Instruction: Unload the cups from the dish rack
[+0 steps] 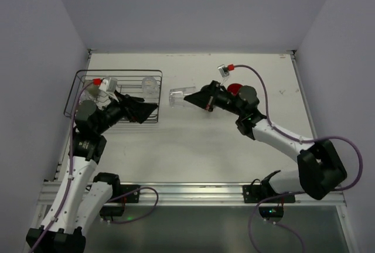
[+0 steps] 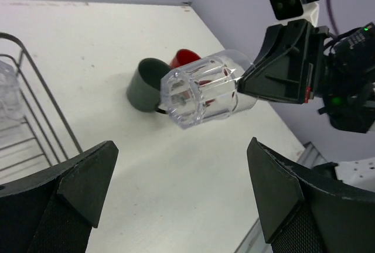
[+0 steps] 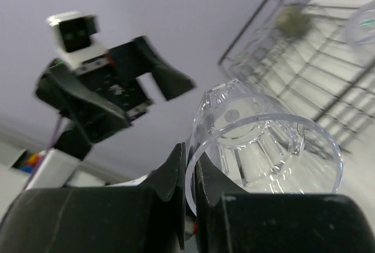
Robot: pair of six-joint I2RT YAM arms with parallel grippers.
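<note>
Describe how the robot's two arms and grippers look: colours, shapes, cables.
The left arm and right arm have white links with black joints. The left gripper and right gripper have black wedge-shaped fingers. A purple cable runs along each arm; wrist cameras are red-capped.

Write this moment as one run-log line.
right pincer: shut on clear glass rim, mid-air | left pincer: open, off glass | table: red mug, dark mug | dish rack: clear tumbler inside

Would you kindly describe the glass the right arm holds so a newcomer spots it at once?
Start at the dish rack on the left. Just right of it, the right gripper holds a clear faceted glass sideways above the table. Unlike the clear cup in the rack, it is airborne.
</note>
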